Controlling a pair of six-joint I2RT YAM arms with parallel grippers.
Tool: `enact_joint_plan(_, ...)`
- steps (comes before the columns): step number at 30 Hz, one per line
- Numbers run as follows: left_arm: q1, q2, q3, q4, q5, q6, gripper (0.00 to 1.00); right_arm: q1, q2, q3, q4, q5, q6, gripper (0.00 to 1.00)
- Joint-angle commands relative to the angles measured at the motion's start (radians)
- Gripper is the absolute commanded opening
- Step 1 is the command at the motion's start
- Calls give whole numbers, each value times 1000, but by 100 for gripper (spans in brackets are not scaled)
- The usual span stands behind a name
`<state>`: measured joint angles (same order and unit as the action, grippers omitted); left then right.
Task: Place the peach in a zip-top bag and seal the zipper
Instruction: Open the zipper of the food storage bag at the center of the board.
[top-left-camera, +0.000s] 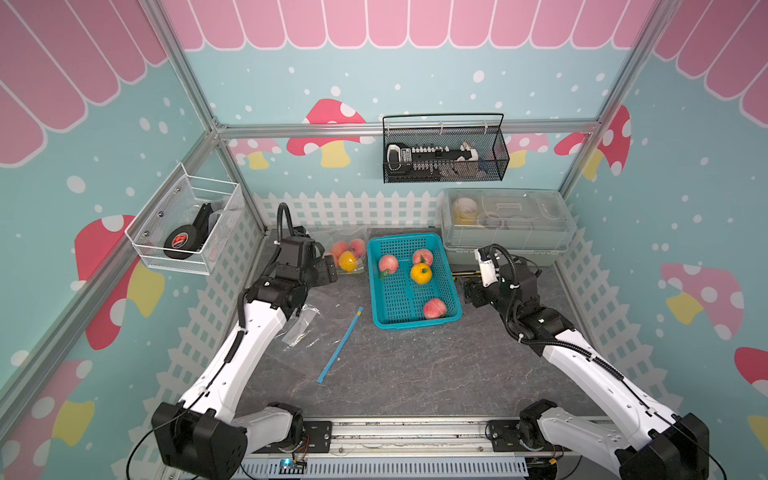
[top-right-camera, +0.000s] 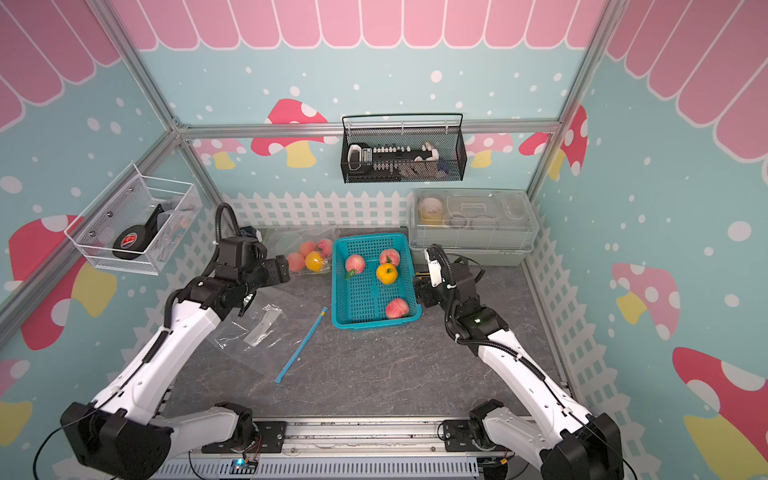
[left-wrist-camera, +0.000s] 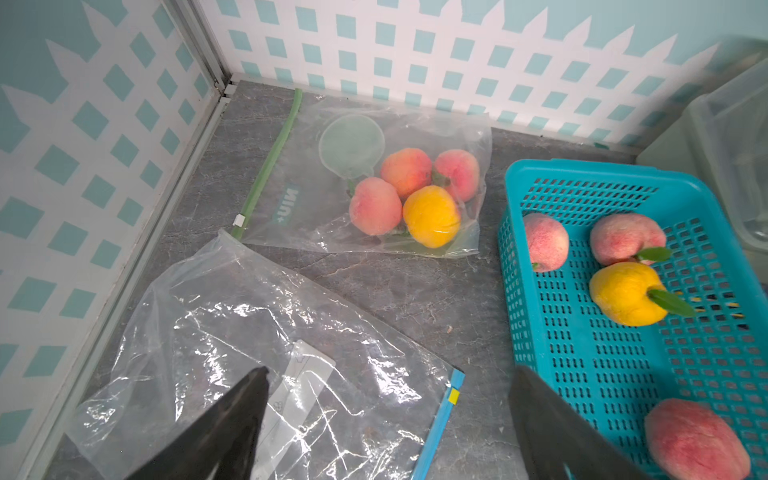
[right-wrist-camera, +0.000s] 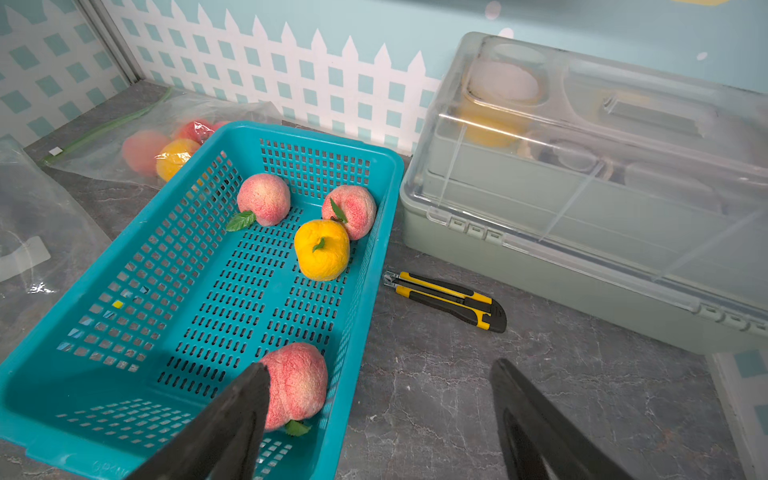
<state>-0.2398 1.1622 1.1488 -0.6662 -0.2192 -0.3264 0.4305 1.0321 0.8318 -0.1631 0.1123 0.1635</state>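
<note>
A: Where r the peaches (right-wrist-camera: 264, 199)?
B: 3 pink ones + 1 yellow fruit (right-wrist-camera: 322, 249) sit in the blue basket (right-wrist-camera: 291, 129) on the tabletop (right-wrist-camera: 457, 395). One peach (right-wrist-camera: 297, 386) is in the corner nearest the right claw (right-wrist-camera: 380, 365).
A: Claws?
B: Both wide open, holding nothing. Left claw (left-wrist-camera: 390, 419) hangs by the empty zip-top bag (left-wrist-camera: 249, 332), lying flat w/ its blue zip (left-wrist-camera: 440, 424) toward the basket.
A: Other bag (left-wrist-camera: 436, 129)?
B: At the back, green zip, more fruit inside
</note>
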Motion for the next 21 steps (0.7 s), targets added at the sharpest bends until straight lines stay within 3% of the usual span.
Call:
enact_joint_plan(1, -31, -93, -72, -45, -17, -123, 90, -10, -46, -47, 29, -16, 38, 85)
enact_joint_plan(9, -163, -155, -207, -100, -94, -228, 89, -12, -108, -117, 14, -57, 62, 85)
enact_joint_plan(15, -237, -63, -260, -86, -94, -254, 89, -12, -119, -116, -8, -62, 54, 85)
enact_joint_plan(21, -242, 20, -307, -3, -25, -192, 87, -13, -129, -114, -17, -51, 43, 85)
